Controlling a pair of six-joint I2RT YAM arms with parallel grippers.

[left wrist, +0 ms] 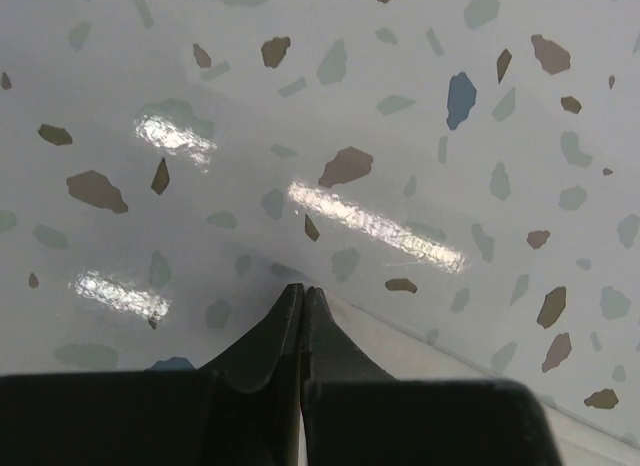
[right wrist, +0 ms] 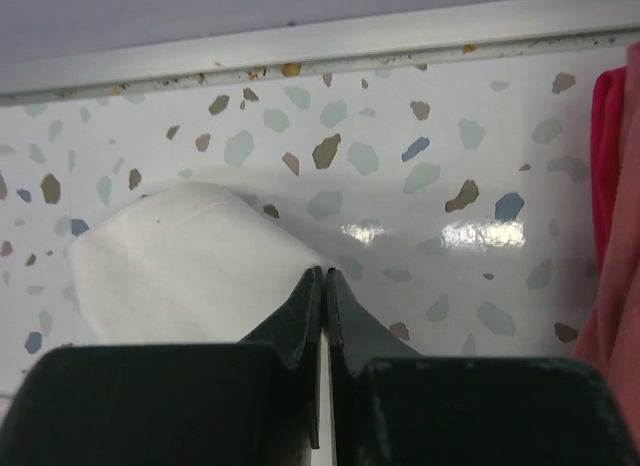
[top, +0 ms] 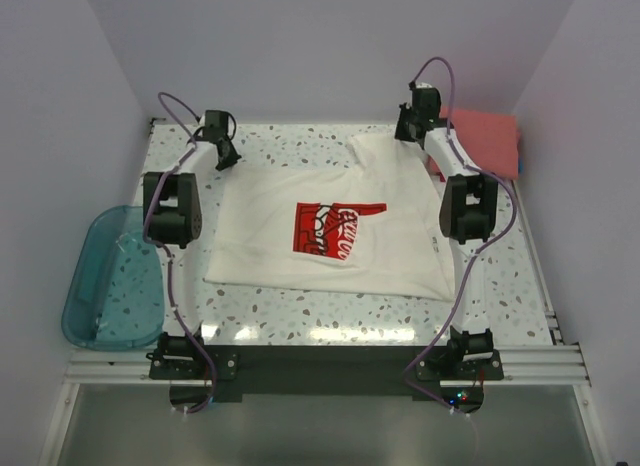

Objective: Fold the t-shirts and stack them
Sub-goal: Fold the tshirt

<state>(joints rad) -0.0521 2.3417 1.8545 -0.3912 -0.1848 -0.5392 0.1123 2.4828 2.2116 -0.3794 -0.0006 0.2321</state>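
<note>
Teal tub [top: 110, 281]: sitting at the table's [top: 300, 311] left edge. Left gripper [left wrist: 303, 291]: fingers pressing together at the cream-white t-shirt's [top: 270, 236] far-left corner, grip unclear. Shirt lying mid-table. Right gripper [right wrist: 324, 274]: fingers pinching its far sleeve. Coral-red t-shirt [top: 487, 138]: lying folded, far-right corner.

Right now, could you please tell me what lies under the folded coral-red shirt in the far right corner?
Only a thin crimson-red edge peeks out beneath the coral-red shirt at its left side. The rest is covered, so I cannot identify it.
</note>
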